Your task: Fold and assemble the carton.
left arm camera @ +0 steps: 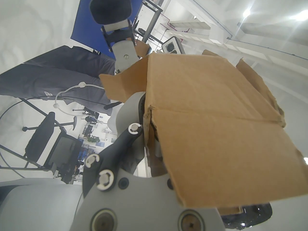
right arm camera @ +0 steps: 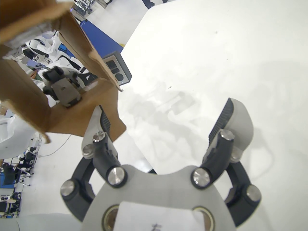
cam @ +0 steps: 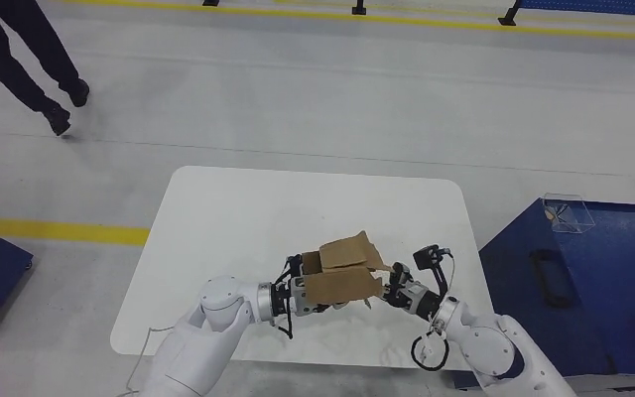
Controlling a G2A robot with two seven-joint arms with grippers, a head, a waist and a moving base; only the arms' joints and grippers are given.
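Over white table (cam: 248, 218), left hand (cam: 299, 295) clamping carton (cam: 342, 270), right hand (right arm camera: 166, 110) spread wide alongside

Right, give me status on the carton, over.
Left gripper shut on carton wall. Right gripper open, one finger against a flap. Carton open-ended, over table, flaps unfolded.

No legible text, numbers or signs. Small dark mark on white sticker (right arm camera: 156, 217) on wrist plate (right arm camera: 154, 188): cut off, unreadable. Tiny white mark on grey cloth (left arm camera: 60, 78): too small to read.
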